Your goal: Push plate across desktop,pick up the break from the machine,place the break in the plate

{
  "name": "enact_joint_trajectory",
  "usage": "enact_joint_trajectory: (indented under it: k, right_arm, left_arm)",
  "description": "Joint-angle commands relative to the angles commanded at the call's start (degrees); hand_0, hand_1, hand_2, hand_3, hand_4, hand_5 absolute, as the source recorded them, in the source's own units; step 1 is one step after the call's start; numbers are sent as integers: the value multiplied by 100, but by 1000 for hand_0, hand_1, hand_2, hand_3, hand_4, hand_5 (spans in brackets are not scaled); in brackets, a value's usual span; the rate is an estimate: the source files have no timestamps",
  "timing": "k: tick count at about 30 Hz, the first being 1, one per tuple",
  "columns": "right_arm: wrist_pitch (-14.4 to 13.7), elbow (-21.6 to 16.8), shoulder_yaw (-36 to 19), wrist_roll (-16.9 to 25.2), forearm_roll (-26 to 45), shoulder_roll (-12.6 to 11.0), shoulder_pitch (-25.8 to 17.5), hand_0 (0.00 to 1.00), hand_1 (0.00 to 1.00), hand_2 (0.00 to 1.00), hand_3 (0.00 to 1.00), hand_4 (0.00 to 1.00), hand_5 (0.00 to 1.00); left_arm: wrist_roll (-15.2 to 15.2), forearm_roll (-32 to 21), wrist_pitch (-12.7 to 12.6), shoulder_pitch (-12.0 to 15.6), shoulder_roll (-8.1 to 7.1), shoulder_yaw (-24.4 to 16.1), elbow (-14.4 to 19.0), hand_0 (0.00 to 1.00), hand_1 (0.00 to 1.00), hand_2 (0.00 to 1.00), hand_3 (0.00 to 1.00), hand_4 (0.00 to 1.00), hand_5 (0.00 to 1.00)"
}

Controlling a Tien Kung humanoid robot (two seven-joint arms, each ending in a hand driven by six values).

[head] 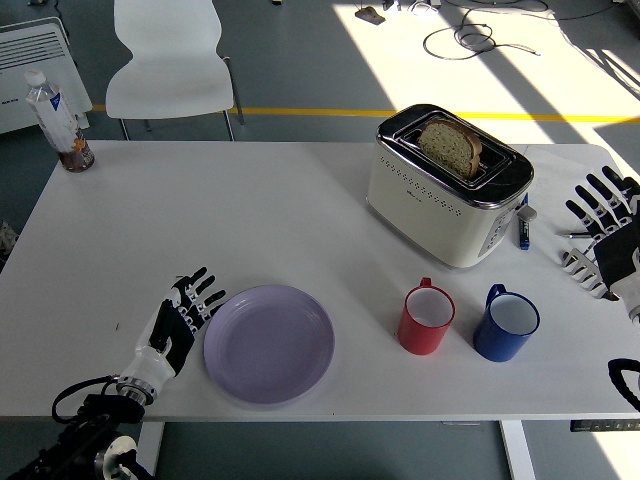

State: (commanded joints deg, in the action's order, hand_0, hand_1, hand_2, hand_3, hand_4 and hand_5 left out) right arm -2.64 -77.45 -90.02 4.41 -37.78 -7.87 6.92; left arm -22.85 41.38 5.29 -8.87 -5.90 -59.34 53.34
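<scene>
A lavender plate (pixel 269 343) lies near the table's front edge, left of centre. My left hand (pixel 183 318) is low at the table with fingers spread, its fingertips against the plate's left rim. A cream toaster (pixel 448 184) stands at the back right with a slice of brown bread (pixel 450 146) sticking up from its slot. My right hand (pixel 604 226) hovers open at the right edge of the table, well apart from the toaster.
A red mug (pixel 427 319) and a blue mug (pixel 506 324) stand in front of the toaster. A small pen-like item (pixel 523 226) lies beside the toaster. A bottle (pixel 55 113) with some dark drink in it stands at the back left. A white chair (pixel 167 60) is behind the table.
</scene>
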Motion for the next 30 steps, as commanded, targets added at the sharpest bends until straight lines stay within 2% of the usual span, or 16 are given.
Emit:
enact_joint_trajectory:
  k: [9,30]
  right_arm:
    - [0,-1,0,1,0,5,2,775,743,743,740,532,657]
    - [-2,2,8,3,0,20,0,775,743,741,740,544,659]
  left_arm:
    - [70,-72,101,-61,17,104,-42,749,824,942,937,516,998]
    - [215,-369,329,-360,170,322,-274,735,809,924,912,519,998]
